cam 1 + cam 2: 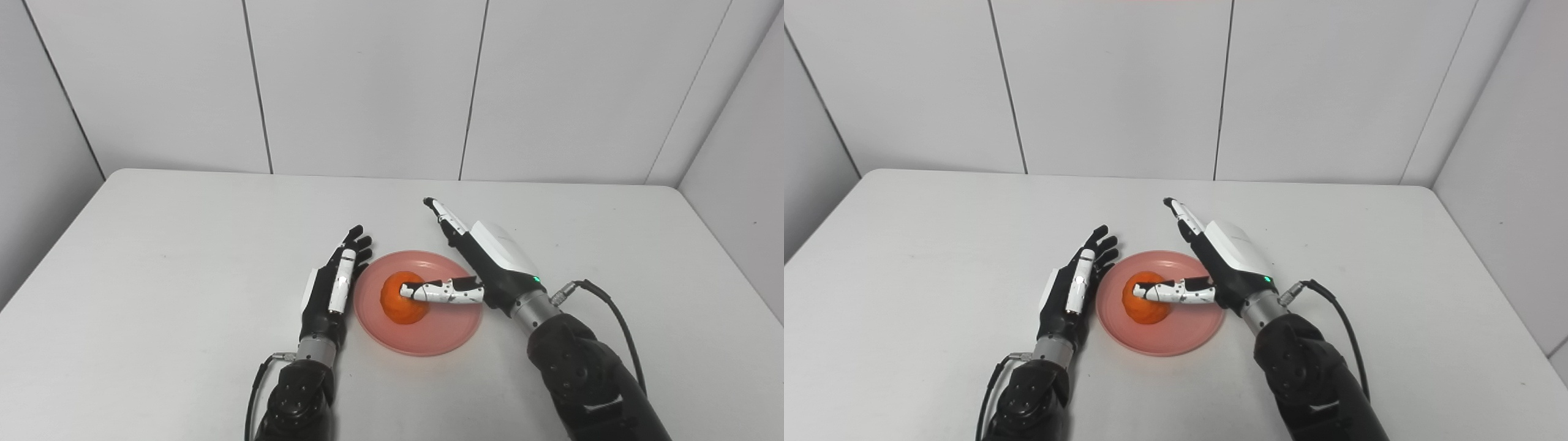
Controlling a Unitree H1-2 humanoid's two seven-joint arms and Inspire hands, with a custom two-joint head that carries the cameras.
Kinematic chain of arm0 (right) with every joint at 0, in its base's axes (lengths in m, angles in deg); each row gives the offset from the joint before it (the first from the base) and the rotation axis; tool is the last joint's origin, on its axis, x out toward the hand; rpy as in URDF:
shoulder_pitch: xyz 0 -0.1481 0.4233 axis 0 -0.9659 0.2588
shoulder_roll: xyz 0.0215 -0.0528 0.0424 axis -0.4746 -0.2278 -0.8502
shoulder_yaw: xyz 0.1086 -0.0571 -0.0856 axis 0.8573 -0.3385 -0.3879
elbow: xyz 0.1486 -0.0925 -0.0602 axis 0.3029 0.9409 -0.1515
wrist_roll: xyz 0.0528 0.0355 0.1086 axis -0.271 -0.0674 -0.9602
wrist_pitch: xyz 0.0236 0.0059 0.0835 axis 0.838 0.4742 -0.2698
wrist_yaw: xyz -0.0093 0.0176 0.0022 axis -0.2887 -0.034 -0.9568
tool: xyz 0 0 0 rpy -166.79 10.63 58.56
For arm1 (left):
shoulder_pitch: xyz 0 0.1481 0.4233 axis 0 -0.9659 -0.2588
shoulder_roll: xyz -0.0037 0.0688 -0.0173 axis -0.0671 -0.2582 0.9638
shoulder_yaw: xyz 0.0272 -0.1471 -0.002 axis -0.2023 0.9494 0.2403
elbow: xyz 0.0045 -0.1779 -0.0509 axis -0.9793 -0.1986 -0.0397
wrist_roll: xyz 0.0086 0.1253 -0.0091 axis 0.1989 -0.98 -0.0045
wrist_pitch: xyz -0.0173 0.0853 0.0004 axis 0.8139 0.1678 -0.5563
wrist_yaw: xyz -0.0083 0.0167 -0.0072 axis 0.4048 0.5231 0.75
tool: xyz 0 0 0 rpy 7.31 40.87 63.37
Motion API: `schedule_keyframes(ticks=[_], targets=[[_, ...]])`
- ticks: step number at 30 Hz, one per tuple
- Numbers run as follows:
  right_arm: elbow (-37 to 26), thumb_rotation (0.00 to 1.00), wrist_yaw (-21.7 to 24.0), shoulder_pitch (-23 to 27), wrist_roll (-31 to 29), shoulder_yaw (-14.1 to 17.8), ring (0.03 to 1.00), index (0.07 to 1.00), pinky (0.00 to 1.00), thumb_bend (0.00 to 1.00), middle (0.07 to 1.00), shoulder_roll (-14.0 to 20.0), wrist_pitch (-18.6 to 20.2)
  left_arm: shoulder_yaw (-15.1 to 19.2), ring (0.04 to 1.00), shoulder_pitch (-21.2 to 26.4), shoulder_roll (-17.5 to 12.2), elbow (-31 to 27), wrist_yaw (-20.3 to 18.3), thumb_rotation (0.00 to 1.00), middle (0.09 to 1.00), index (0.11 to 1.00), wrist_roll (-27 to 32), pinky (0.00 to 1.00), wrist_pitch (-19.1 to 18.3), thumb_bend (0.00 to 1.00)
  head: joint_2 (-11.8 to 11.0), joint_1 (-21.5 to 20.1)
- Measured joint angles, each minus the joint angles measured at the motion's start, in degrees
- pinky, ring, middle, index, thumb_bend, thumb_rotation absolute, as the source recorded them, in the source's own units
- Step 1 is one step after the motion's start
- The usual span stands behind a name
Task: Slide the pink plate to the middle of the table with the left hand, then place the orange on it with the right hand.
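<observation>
The pink plate lies near the middle of the white table. The orange rests on the plate, left of its centre. My right hand hovers over the plate's right side, open, its fingers stretched toward the far edge and its thumb lying across the top of the orange. My left hand stands edge-on just left of the plate, open with straight fingers, close to the rim or touching it, holding nothing.
White wall panels close off the table at the back and on both sides. A black cable loops off the right wrist above the table. Nothing else lies on the tabletop.
</observation>
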Motion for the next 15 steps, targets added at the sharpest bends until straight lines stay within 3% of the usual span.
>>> schedule_keyframes(ticks=[4,8,15], targets=[[-1.33,0.89,-3.72,-2.27,-3.22,3.1,0.962,1.0,0.88,0.94,1.0,-1.45,-2.63,0.06,0.866,-0.01,0.0,-0.28,0.0,1.0,0.874,0.867,0.0,0.85,-0.22,0.35,-0.17,-0.26],[-1.75,0.98,-5.91,-4.68,-5.26,5.28,0.959,1.0,0.9,0.9,0.996,-2.98,-3.09,0.02,0.866,-0.11,-0.01,-0.48,0.0,1.0,0.876,0.868,0.0,0.84,-0.26,0.36,-0.18,-0.53],[-2.26,1.0,-7.76,-9.37,-9.35,9.64,0.936,0.989,0.85,0.83,0.977,-5.36,-2.97,-0.15,0.87,-1.53,-0.09,-2.31,0.0,1.0,0.877,0.87,-0.16,0.85,-0.48,0.35,-1.23,-0.88]])
